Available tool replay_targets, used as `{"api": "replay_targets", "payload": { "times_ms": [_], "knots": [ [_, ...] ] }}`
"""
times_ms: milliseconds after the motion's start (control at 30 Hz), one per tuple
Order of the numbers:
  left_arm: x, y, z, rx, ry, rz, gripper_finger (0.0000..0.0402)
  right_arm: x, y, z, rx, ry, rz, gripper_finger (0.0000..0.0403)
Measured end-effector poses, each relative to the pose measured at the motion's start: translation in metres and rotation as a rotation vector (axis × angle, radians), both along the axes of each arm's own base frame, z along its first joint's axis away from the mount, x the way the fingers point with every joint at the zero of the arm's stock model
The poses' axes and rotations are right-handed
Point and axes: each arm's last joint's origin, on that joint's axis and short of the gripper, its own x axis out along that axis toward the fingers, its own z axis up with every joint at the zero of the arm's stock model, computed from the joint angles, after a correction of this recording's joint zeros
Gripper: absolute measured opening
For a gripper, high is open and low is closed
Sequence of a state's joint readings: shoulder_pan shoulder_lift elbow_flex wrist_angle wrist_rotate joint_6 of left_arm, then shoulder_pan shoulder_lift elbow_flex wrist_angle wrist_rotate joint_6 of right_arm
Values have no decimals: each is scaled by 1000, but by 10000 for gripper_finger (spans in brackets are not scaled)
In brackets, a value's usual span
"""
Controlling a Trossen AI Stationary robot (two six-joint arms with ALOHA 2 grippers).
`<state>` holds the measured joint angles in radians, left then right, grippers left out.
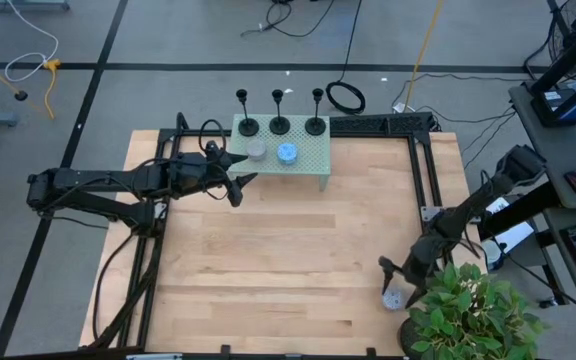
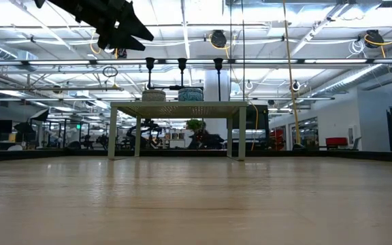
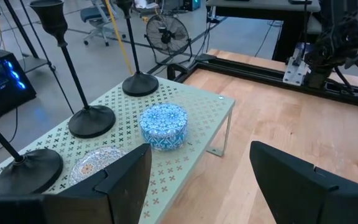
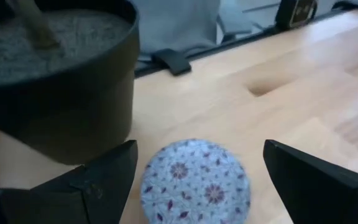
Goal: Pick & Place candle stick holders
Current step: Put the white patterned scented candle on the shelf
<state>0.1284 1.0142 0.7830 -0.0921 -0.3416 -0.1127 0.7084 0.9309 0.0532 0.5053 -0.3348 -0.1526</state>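
Three black candle stick holders (image 1: 248, 127) (image 1: 280, 125) (image 1: 315, 125) stand upright on their round bases along the far edge of a small green perforated stand (image 1: 313, 165). In the left wrist view their bases (image 3: 92, 120) sit to the left of a blue puck (image 3: 163, 126). My left gripper (image 1: 240, 172) (image 3: 197, 180) hovers open just left of the stand, above table height, and holds nothing. At the near right my right gripper (image 1: 396, 278) (image 4: 197, 186) is open. Its fingers stand on either side of a whitish patterned puck (image 4: 194, 180) on the table, without touching it.
A grey puck (image 1: 256, 151) and the blue puck (image 1: 287, 153) lie on the stand in front of the holders. A potted plant (image 1: 468, 315) in a dark pot (image 4: 55, 81) stands right beside the right gripper. Black frame rails (image 1: 423, 170) border the table.
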Motion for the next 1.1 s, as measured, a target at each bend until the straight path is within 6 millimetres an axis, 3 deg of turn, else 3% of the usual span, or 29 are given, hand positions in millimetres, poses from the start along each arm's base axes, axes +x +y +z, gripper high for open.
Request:
{"api": "replay_targets", "payload": {
  "times_ms": [500,700,900,1100],
  "knots": [
    [0,0,0,0,0,0,273,3,11,-15,-71,-31,50,338],
    [0,0,0,0,0,0,273,6,9,-24,-144,3,-76,338],
    [0,0,0,0,0,1,273,8,10,-25,-146,-19,-86,338],
    [0,0,0,1,1,0,273,12,6,-28,-238,-78,-239,338]
  ]
}}
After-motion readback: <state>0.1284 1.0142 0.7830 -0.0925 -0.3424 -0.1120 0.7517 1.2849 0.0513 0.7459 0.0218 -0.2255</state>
